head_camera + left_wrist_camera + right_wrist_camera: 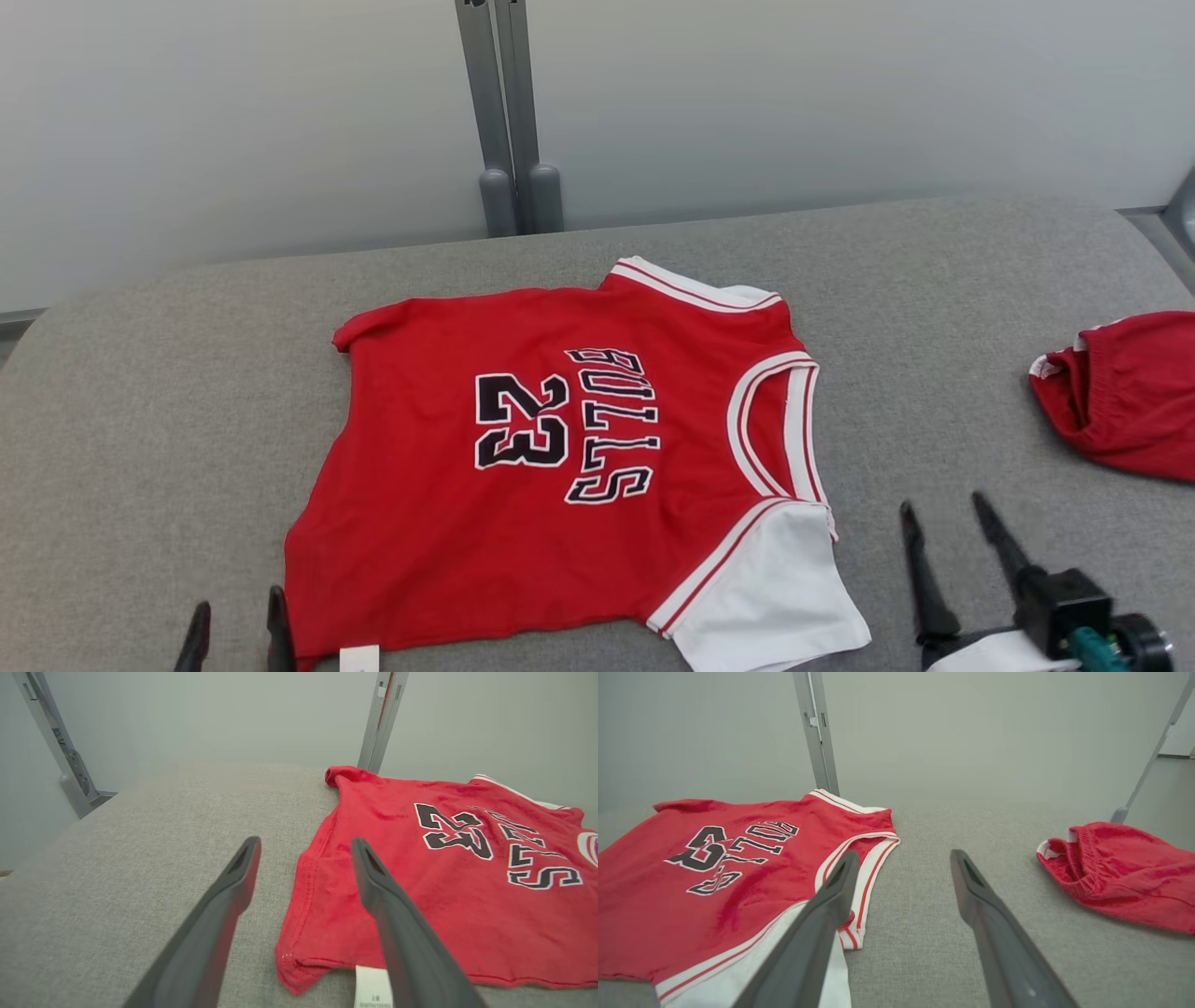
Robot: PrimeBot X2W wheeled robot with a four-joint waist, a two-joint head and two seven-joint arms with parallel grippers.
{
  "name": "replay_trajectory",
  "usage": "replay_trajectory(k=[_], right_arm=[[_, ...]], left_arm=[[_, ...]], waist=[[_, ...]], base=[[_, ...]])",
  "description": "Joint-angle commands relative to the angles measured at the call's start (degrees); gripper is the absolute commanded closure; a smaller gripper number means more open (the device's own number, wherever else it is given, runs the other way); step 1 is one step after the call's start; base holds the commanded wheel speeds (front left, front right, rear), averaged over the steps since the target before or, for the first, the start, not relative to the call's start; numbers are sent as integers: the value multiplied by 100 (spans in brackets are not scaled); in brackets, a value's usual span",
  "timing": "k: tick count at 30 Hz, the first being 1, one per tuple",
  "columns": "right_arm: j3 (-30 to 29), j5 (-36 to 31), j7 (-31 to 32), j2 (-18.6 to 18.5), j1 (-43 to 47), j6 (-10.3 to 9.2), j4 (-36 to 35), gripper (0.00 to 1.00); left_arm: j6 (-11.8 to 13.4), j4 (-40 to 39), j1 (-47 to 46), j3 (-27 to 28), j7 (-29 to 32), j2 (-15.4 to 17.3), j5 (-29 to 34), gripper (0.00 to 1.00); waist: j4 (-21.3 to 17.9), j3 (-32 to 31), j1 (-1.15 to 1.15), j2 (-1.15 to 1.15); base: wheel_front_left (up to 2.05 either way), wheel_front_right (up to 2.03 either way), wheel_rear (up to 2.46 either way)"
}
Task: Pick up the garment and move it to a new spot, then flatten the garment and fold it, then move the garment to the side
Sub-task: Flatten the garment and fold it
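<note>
Jersey, smooth red cloth, lies flat on coarse grey cushion.

Long dark tapered fingers, black wrist block (teal fitting), white forearm

Three kinds, two of each.
Two garments: a flat red jersey with white trim, and a crumpled red cloth piece to its right. Two black pincers: left pincer at the jersey's near left corner, right pincer off its near right. Two grey metal posts stand together behind it.
</note>
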Motion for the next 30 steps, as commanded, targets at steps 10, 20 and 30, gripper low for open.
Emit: replay_trajectory(k=[10,20,30], right_arm=[[1133,277,1632,-426,-380,-2,1185,0],[1660,539,2467,-575,-749,-2,1589,0],[2099,844,2665,-623,-801,11,1794,0]], left_arm=[[176,1154,-553,-123,1342,244,-59,0],[162,1547,-940,-216,2104,355,-192,0],[26,1513,-733,-477,2526,388,-466,100]], waist=[[-64,95,0,0],[-41,329,0,0],[-8,384,0,0]], base=[[0,0,0],[0,0,0],[0,0,0]])
